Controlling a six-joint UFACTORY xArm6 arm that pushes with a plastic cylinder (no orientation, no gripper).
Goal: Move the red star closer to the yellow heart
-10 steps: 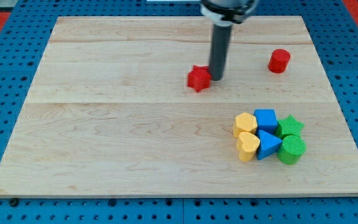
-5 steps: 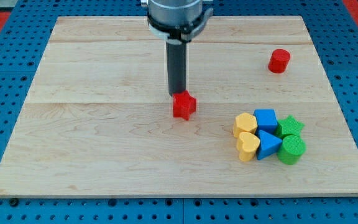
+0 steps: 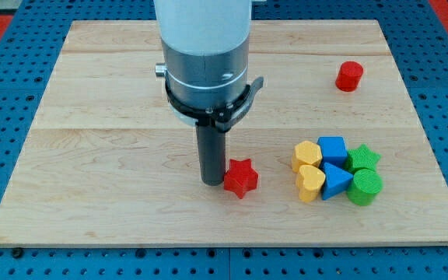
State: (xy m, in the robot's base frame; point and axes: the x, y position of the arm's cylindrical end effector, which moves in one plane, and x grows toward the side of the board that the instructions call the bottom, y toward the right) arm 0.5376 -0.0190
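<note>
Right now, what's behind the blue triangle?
Toward the view's top, the blue cube sits right behind the blue triangle. The green star is behind on the right, the yellow block behind on the left. The cube's lower front is covered.

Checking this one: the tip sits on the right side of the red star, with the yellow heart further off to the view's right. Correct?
Not quite. The camera view shows my tip against the view's left side of the red star, not its right. The yellow heart does lie further toward the view's right, apart from the star.
</note>
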